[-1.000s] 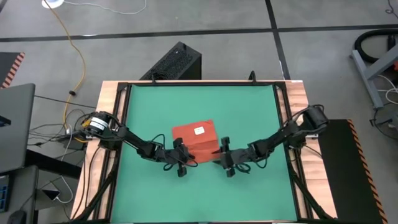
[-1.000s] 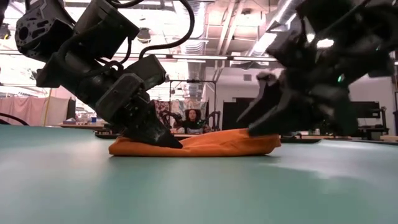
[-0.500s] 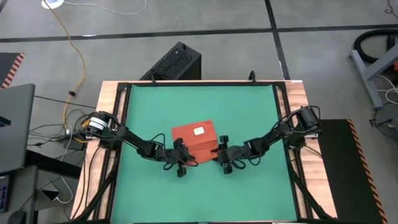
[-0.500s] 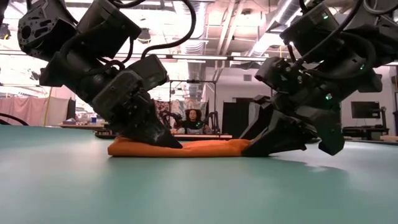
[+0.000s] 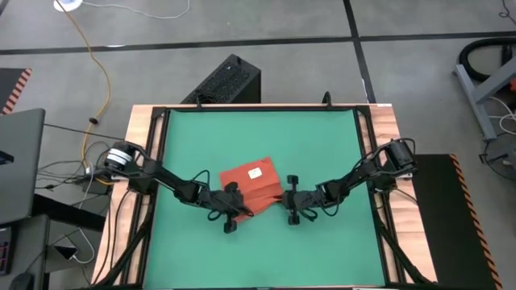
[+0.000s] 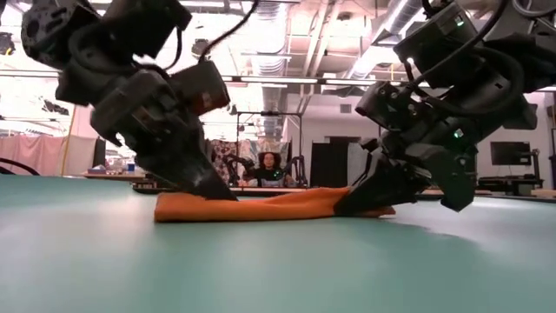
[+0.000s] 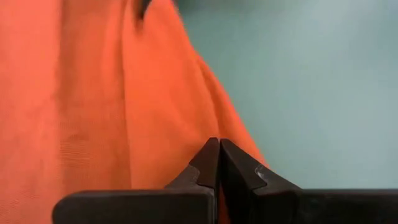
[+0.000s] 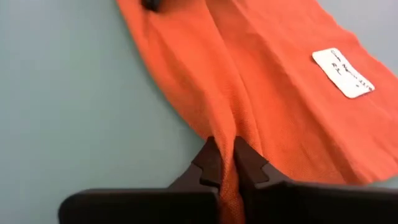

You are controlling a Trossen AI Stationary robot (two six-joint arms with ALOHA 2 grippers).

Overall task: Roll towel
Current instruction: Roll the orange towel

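Fingers of the right gripper [image 8: 222,163], open a second ago, now pinch a fold at the towel [image 5: 251,183] corner between their tips. Left gripper [image 7: 219,163] stays clamped on the opposite near corner, and the towel, on the green mat [image 5: 322,145], has skewed.

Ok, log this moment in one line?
orange-red rectangular cloth towel: flat on green mat | left gripper: shut on towel | right gripper: shut on towel

Four views, one shared spot on the desk [image 5: 322,145]

You get a straight-down look from above, a level look from desk height (facing the room beyond), and two close wrist views; all four meet at the towel [image 5: 251,179] near the desk's middle.
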